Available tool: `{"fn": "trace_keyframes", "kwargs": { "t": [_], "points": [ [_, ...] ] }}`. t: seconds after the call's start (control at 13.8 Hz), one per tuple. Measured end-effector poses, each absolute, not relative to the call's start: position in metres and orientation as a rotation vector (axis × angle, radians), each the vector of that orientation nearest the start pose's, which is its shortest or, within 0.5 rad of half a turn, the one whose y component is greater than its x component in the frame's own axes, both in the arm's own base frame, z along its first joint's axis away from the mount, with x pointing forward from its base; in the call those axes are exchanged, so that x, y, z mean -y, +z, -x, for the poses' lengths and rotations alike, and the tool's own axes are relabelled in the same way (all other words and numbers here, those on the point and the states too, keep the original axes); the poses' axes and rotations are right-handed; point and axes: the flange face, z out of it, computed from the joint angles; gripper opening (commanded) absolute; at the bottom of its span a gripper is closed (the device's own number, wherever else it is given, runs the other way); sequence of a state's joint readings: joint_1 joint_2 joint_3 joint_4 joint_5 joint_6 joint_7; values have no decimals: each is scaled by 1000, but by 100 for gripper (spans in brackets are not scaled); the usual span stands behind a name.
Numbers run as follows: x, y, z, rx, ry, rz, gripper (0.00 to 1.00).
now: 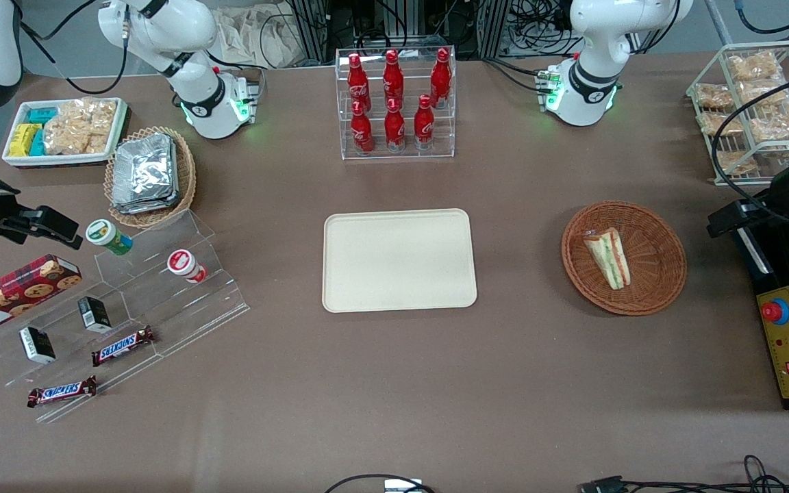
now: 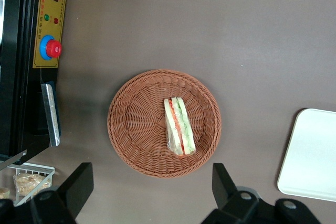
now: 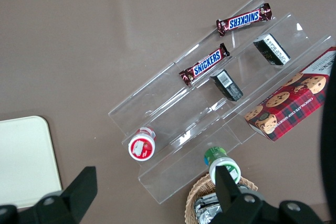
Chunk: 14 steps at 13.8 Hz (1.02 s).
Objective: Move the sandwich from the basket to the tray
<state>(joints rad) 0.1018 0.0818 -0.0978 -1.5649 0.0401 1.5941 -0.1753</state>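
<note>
While fingers gape, end effector point(image 2: 149, 190) hovers above basket point(image 2: 131, 129).

I see the sandwich point(image 1: 608, 257) lying in the basket point(image 1: 661, 274), toward the working arm's end of the counter point(image 1: 394, 383). Tray point(image 1: 398, 260) sits mid-counter, well apart from the basket, nothing on it. Bottle rack point(image 1: 395, 103) is farther from the front camera than the tray. My gripper point(image 2: 152, 192) hangs above the basket, jaws spread wide.
</note>
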Motion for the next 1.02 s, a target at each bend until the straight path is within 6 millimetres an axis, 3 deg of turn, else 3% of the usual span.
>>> {"fn": "trace_keyframes", "kwargs": {
  "t": [0.65,0.8,1.02],
  "points": [
    [-9,580,-577,323,108,3084,100],
    [-1,567,-572,330,149,3076,100],
    [20,522,-550,349,108,3067,100]
  ]
}}
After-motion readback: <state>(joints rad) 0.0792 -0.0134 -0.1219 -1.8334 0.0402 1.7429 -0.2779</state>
